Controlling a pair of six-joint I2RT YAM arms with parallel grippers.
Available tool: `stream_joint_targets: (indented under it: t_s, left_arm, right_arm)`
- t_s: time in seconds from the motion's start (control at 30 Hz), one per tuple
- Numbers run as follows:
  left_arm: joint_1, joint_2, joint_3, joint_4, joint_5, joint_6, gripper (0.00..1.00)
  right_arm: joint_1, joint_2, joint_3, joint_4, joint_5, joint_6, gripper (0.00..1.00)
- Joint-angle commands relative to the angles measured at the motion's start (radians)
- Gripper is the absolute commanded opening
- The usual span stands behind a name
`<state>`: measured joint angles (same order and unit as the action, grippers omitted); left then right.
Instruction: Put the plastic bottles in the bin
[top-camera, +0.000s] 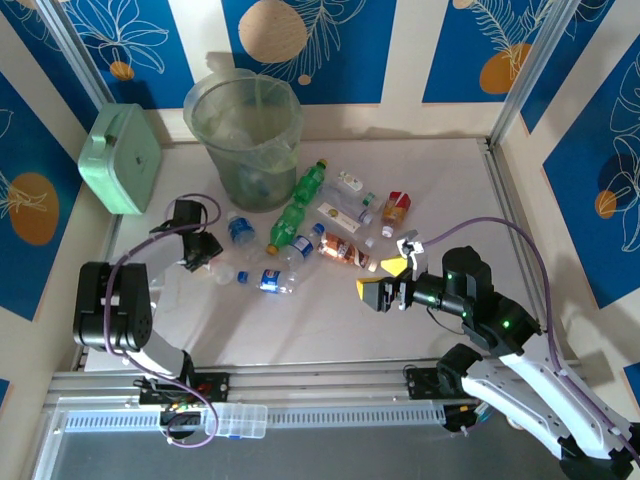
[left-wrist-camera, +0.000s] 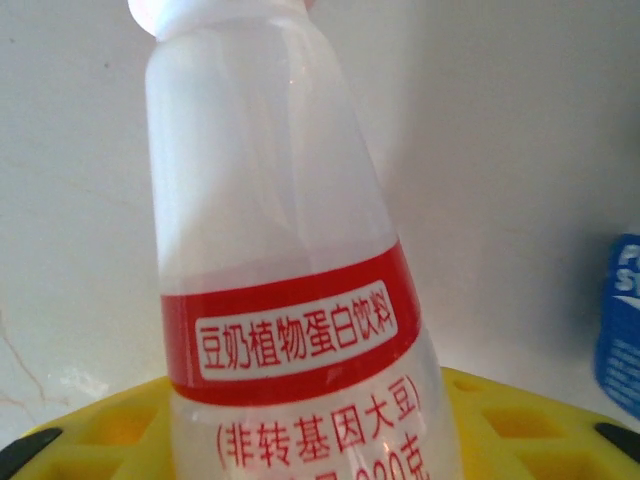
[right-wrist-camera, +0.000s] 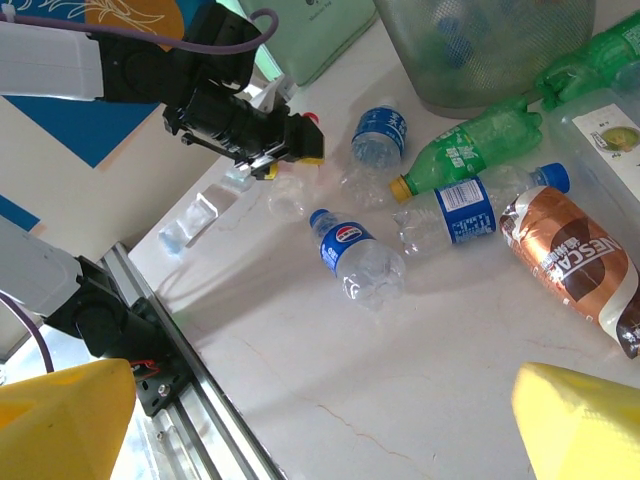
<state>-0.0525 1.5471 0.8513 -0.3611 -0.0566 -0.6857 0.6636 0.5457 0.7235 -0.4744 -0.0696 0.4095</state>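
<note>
The clear red-labelled bottle (left-wrist-camera: 290, 300) is lying right between the jaws of the left pincer (top-camera: 206, 252), its long axis running straight out from the pincer with the cap at the far end. I cannot tell whether the jaws are pinching it or merely flanking it. The left arm (top-camera: 115, 310) is reaching low over the table (top-camera: 330, 330), the bin (top-camera: 215, 150) is standing beyond that pincer, and the right pincer (top-camera: 385, 282) is hanging wide open and empty, well apart, so the left arm is sitting far nearer.
</note>
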Motion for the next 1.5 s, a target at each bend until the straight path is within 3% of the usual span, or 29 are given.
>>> stream_joint_targets:
  t_s: [0.0, 0.33, 0.47, 0.67, 0.8, 1.23, 1.47]
  left_arm:
    - [0.000, -0.075, 0.005, -0.033, -0.014, -0.028, 0.48]
    - [-0.024, -0.355, 0.059, -0.043, -0.091, -0.094, 0.42]
    - [-0.087, -0.447, 0.127, 0.007, -0.100, 0.008, 0.41]
    - [-0.239, -0.489, 0.284, 0.073, -0.123, 0.281, 0.37]
    - [-0.272, -0.486, 0.359, 0.117, -0.114, 0.349, 0.35]
    - [-0.275, -0.183, 0.777, 0.048, -0.039, 0.392, 0.36]
    - [-0.272, 0.069, 1.070, -0.048, -0.138, 0.449, 0.34]
  right_arm:
    - [-0.003, -0.020, 0.024, -0.012, 0.014, 0.014, 0.97]
    - [-0.002, -0.023, 0.027, 0.026, 0.045, 0.037, 0.96]
    - [0.000, -0.025, 0.022, 0.048, 0.042, 0.047, 0.96]
    - [0.007, -0.027, 0.007, 0.085, 0.037, 0.051, 0.96]
    - [0.007, -0.024, -0.002, 0.105, 0.043, 0.048, 0.96]
    - [0.005, 0.028, 0.002, 0.123, 0.076, 0.019, 0.97]
    - [-0.009, 0.052, 0.017, 0.100, 0.088, -0.009, 0.97]
